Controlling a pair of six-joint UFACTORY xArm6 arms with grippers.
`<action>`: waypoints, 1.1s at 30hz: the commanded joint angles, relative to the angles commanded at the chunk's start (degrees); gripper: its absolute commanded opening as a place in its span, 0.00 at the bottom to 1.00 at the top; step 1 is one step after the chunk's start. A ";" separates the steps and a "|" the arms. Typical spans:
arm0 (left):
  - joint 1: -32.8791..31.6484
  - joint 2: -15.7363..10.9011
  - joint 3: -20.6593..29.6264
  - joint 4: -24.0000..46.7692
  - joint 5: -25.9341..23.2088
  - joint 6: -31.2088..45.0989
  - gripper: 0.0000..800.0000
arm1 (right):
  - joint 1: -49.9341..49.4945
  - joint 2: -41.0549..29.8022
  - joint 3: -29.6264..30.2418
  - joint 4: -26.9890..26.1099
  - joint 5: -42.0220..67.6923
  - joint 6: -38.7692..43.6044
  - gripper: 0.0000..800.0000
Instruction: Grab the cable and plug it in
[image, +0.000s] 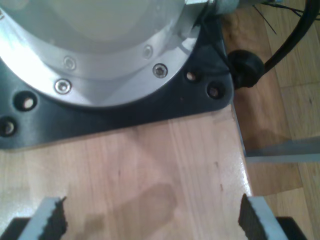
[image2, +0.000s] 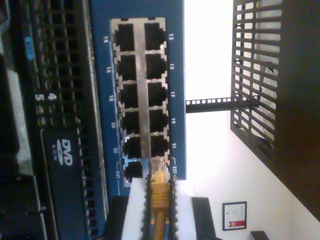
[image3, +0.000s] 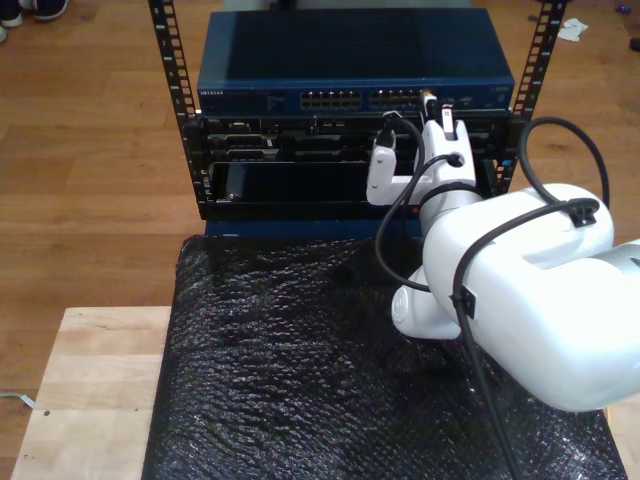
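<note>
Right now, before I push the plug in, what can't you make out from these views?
- Whether the cable plug tip has entered a port on the switch: second wrist view, blurred.
- Cable's remaining length: hidden between the fingers of my second gripper.
- Port alignment: exterior view, too small, arm in front.

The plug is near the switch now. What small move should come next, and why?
Probably ease my second gripper straight forward. It is shut on the cable, and the clear plug sits just short of the ports on the blue switch, near the one marked 23, not yet seated. Move slowly; I cannot tell whether it is lined up.
</note>
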 joint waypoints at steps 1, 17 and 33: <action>0.00 0.00 0.00 0.00 0.00 0.00 1.00 | 0.00 0.00 -0.09 0.00 0.00 0.00 0.00; 0.00 0.00 0.00 0.00 0.00 0.00 1.00 | 0.00 1.23 -2.02 0.00 1.49 -0.09 0.00; 0.00 0.00 0.00 0.00 0.00 0.00 1.00 | -0.26 1.67 -2.81 0.09 1.93 0.35 0.03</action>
